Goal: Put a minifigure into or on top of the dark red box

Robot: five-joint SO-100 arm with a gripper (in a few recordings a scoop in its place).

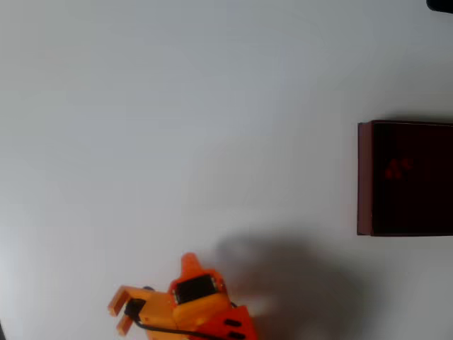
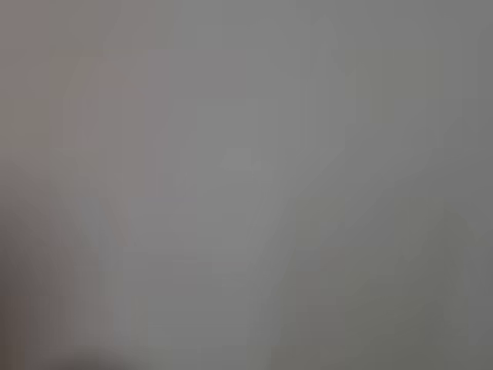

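Note:
The dark red box [image 1: 364,177] lies at the right edge of the overhead view, cut off by the frame, with thin maroon walls and a very dark inside. A small dim red shape, the minifigure [image 1: 398,168], lies inside it near the middle. My orange gripper [image 1: 117,315] is far from the box at the bottom edge, left of centre, pointing up the picture. Its two fingers are shut with nothing between them. The wrist view is a blurred grey surface with no object to make out.
The white table [image 1: 177,127] spreads between gripper and box. The arm's shadow [image 1: 290,276] falls to the right of the gripper. A dark object [image 1: 440,4] shows at the top right corner.

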